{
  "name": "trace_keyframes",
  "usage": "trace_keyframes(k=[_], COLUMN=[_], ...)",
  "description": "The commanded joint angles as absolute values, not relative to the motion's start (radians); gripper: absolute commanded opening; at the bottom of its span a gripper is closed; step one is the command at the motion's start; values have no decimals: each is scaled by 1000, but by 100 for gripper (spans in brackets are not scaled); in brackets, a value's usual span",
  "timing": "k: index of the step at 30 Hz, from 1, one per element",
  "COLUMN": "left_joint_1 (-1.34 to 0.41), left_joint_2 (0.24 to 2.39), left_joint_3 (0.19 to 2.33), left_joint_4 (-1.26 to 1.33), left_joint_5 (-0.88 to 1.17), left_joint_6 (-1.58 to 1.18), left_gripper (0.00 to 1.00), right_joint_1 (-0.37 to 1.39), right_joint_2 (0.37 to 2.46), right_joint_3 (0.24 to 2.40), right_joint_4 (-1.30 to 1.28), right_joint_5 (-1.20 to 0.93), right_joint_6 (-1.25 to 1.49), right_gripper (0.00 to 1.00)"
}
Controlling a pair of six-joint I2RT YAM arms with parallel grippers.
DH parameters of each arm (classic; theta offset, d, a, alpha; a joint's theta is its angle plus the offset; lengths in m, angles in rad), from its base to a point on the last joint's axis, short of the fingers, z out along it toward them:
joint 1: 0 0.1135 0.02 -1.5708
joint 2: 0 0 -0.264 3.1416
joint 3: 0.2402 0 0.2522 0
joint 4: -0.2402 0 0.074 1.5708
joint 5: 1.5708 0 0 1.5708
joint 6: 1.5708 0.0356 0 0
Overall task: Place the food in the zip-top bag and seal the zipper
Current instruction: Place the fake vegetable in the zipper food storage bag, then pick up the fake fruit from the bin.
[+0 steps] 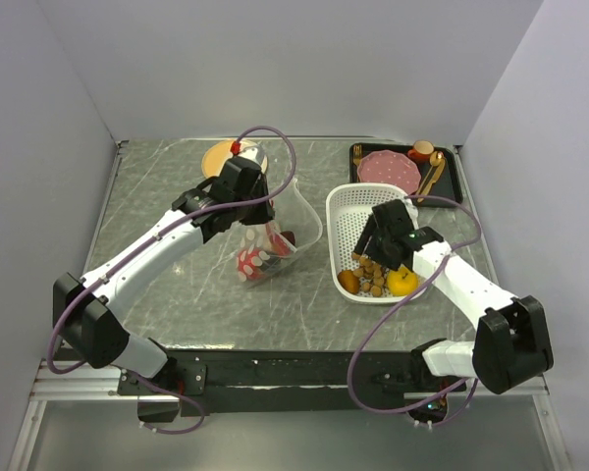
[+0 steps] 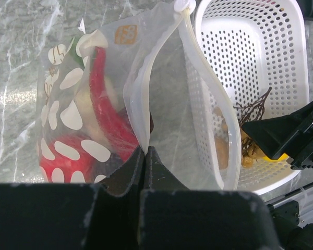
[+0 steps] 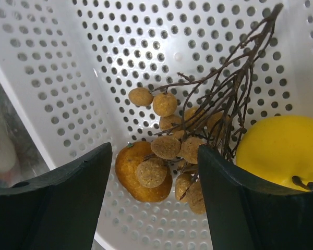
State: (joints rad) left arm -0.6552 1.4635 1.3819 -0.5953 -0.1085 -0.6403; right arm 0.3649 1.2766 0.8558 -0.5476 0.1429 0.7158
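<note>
Here, the clear dotted zip-top bag (image 2: 161, 78) stands mouth-open mid-table (image 1: 177, 294) w/ red pieces (image 2: 107, 112) inside, its white zipper (image 2: 208, 104) just beside the white basket (image 1: 348, 211). Left gripper (image 2: 145, 154) is clenched on the bag's edge. Right gripper (image 3: 155, 156) hangs w/ jaws spread over brown nuts (image 3: 166, 147), a brown oval (image 3: 128, 179) & yellow fruit (image 3: 279, 151) in the basket's near end.

A grey marbled worktop (image 1: 167, 304), scratched and evenly lit, sits boxed by plain pale walls (image 1: 294, 59) at back and both sides; a metal rail (image 1: 275, 395) edges its front.
</note>
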Motion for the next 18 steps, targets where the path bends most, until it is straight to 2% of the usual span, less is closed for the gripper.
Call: trace_keyframes(k=[1, 10, 18], left_joint_1=[-655, -655, -655], left_joint_2=[1444, 1443, 1442], left_joint_3=[1391, 1390, 1384], left_joint_4=[-565, -563, -560], left_joint_5=[-101, -95, -92], left_joint_6=[-630, -624, -624], left_gripper=[1, 1, 1], right_joint_1=[370, 370, 368], right_joint_2=[1261, 1336, 1416], right_joint_3=[830, 811, 821], right_joint_4=[-555, -567, -540], right_joint_5=[207, 330, 347], right_joint_6=[819, 916, 908], right_gripper=[73, 73, 71])
